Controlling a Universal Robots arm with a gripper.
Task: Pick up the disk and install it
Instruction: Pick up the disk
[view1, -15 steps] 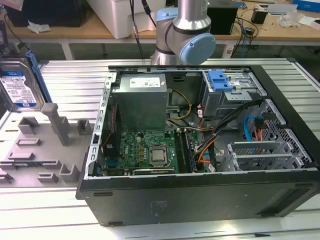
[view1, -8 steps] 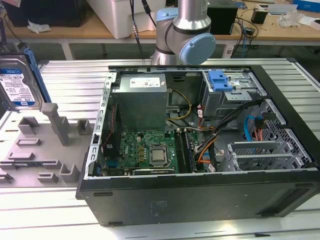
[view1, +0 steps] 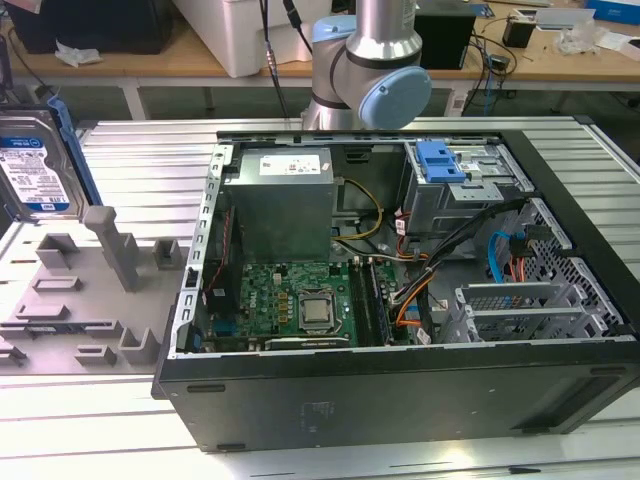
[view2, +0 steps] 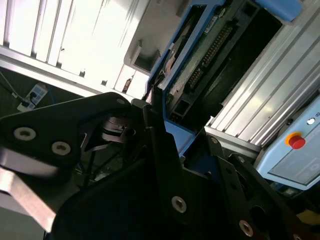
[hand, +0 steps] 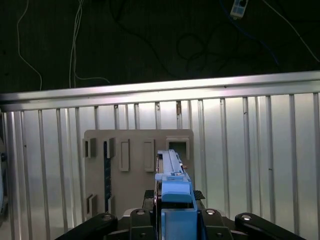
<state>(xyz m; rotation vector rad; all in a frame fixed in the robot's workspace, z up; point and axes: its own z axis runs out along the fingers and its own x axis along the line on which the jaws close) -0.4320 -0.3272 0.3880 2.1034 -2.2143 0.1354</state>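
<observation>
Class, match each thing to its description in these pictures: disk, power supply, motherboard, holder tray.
Things:
1 disk
2 power supply
3 motherboard
4 holder tray

Descriptions:
A green board inside the case
B grey moulded piece on the table beside the case
C grey metal box inside the case
D blue-framed, upright, held in the gripper

Pairs: 1-D, 2-C, 3-A, 4-B
</observation>
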